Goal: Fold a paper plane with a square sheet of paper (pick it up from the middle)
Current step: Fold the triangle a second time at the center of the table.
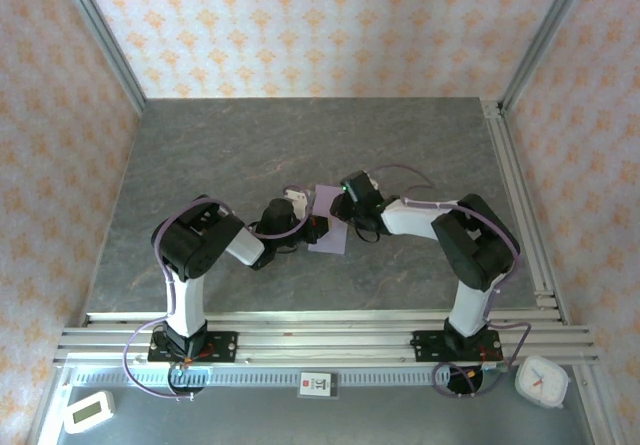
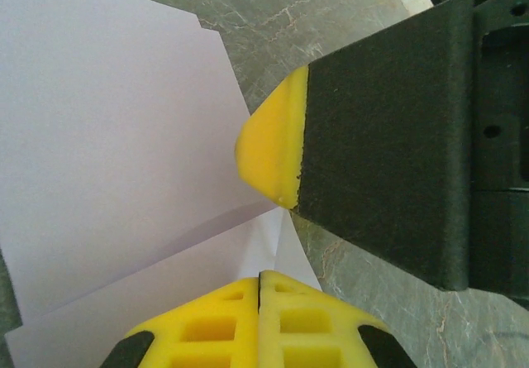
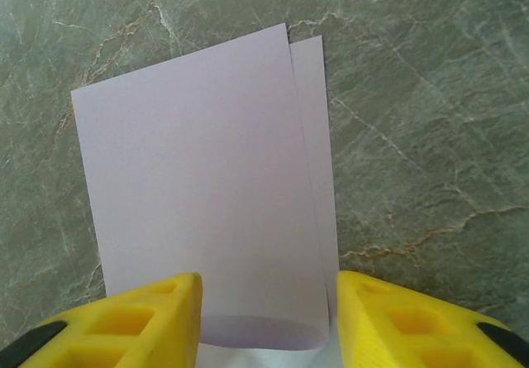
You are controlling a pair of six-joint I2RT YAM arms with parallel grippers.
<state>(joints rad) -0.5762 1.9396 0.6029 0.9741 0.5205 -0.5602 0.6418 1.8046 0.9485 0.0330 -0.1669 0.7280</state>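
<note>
The square sheet of paper [image 1: 329, 239], pale lilac, lies on the grey marble table folded over roughly in half, its top layer a little short of the bottom edge [image 3: 198, 178]. The rounded fold sits between the fingers of my right gripper [image 3: 266, 318], which stands open astride it. My left gripper [image 2: 260, 275] is shut, its yellow tips together over the sheet's middle. I cannot tell whether paper is pinched between them. The right gripper's yellow fingertip [image 2: 269, 153] rests just beyond. Both grippers meet over the sheet at mid-table [image 1: 318, 227]. The paper plane is not yet finished.
Aluminium rails [image 1: 320, 330] run along the near edge and down the right side [image 1: 525, 205]. A white timer [image 1: 541, 380] and a small white device [image 1: 88, 411] lie on the front ledge. Patterned walls enclose the table.
</note>
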